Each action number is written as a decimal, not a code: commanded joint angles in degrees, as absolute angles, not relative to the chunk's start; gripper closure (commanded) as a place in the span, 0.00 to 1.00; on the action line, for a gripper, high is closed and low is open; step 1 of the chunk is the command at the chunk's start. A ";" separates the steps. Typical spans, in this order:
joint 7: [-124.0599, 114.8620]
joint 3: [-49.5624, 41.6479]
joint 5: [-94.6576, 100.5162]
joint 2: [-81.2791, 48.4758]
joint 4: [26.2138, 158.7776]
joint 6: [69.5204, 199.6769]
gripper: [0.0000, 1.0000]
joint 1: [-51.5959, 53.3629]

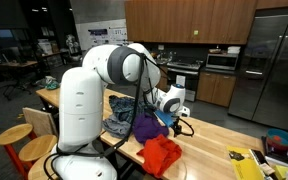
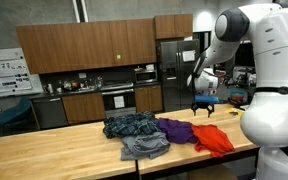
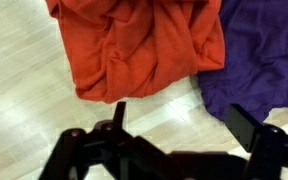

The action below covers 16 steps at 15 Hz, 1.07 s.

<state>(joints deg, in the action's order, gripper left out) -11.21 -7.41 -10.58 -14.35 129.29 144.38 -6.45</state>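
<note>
My gripper [image 3: 184,118] is open and empty, and hangs above the wooden table [image 3: 24,100]. It also shows in both exterior views [image 1: 174,118] [image 2: 204,103]. In the wrist view an orange cloth [image 3: 134,45] lies crumpled just beyond the fingers, with a purple cloth [image 3: 259,55] beside it to the right. In an exterior view the orange cloth [image 2: 214,138], the purple cloth [image 2: 177,129], a blue plaid cloth [image 2: 132,125] and a grey cloth [image 2: 144,147] lie in a row on the table. The gripper touches none of them.
In an exterior view, yellow items [image 1: 249,160] and a teal bowl [image 1: 279,143] sit at the table's end, and wooden stools [image 1: 12,135] stand beside the robot base. Kitchen cabinets, an oven and a fridge [image 2: 172,70] line the wall behind.
</note>
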 commanded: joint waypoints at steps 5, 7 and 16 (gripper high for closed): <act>-12.17 -10.79 3.74 -19.77 134.18 156.78 0.00 -3.72; -9.70 -12.10 6.26 -20.16 136.86 160.84 0.00 -4.47; 10.04 -6.48 6.00 -20.67 145.43 178.78 0.00 -16.68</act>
